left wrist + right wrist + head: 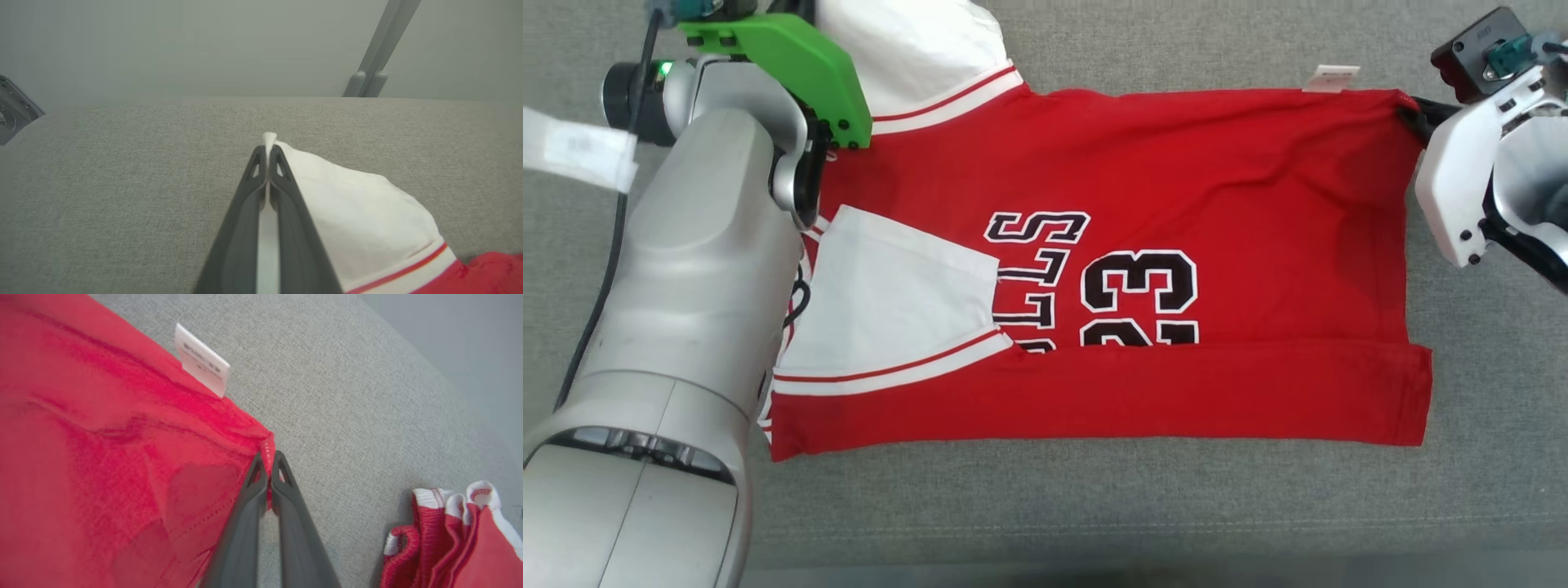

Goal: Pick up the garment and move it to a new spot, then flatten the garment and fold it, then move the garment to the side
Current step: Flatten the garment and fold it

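left hand [267,152]: grasping sleeve [359,216] | right hand [267,458]: grasping hem [255,437] | right wrist: shorts [449,539], perhaps

Left claw [267,152] and right claw [267,462], set well apart, are each clamped tight on the garment [1176,180].

A grey woven upholstered surface [1094,506] runs back to a plain pale wall [163,41], evenly lit.

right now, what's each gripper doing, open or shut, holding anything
left gripper: closed, pinching the tip of the white sleeve of the red jersey.
right gripper: closed, pinching a hem corner of the red jersey.
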Controlling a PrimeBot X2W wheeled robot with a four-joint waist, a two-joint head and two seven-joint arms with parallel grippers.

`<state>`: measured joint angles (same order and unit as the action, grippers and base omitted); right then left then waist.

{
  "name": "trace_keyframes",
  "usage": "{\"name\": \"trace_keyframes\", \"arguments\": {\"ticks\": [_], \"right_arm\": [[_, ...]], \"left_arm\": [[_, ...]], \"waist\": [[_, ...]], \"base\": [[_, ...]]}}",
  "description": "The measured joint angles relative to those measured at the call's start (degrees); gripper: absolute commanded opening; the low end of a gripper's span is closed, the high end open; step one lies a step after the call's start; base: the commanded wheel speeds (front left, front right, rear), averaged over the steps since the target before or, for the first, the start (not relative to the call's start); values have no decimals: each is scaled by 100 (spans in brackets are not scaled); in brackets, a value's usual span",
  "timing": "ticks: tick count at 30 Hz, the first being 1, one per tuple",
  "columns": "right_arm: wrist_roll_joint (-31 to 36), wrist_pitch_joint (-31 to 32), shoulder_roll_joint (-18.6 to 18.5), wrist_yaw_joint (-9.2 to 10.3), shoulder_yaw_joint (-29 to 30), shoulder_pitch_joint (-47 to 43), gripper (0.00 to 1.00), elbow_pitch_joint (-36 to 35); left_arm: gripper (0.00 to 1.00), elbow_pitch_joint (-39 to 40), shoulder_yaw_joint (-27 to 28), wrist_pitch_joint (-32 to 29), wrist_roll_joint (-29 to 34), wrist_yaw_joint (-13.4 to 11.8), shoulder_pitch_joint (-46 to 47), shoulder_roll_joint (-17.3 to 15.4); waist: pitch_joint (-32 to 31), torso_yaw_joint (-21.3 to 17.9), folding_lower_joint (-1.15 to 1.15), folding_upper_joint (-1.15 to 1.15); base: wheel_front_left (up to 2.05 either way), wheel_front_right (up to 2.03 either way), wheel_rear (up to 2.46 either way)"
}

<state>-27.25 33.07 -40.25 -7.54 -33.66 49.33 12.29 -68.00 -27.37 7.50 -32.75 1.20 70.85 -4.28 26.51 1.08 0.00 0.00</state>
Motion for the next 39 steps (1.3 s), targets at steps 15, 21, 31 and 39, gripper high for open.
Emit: {"name": "trace_keyframes", "arguments": {"ticks": [15, 21, 31, 39], "right_arm": [[71, -224, -196, 0, -709, -738, 0, -227], [144, -189, -388, 0, -1268, -822, 0, -263], [47, -226, -501, 0, -2114, -653, 0, -102], [63, -241, -635, 0, -2943, -198, 0, 41]], "left_arm": [[0, 1218, 320, 603, -401, -107, -1812, -269], [0, 2185, 242, 355, -453, -411, -2771, -380], [0, 4052, 201, -413, -660, -1072, -4447, -733], [0, 4976, 223, -772, -766, -1438, -5064, -899]], "waist": [[-982, 211, 0, 0], [-1350, 247, -1, 0], [-1637, 350, 0, 0], [-1701, 433, -1, 0]], "base": [[0, 0, 0], [0, 0, 0], [0, 0, 0], [0, 0, 0]]}}
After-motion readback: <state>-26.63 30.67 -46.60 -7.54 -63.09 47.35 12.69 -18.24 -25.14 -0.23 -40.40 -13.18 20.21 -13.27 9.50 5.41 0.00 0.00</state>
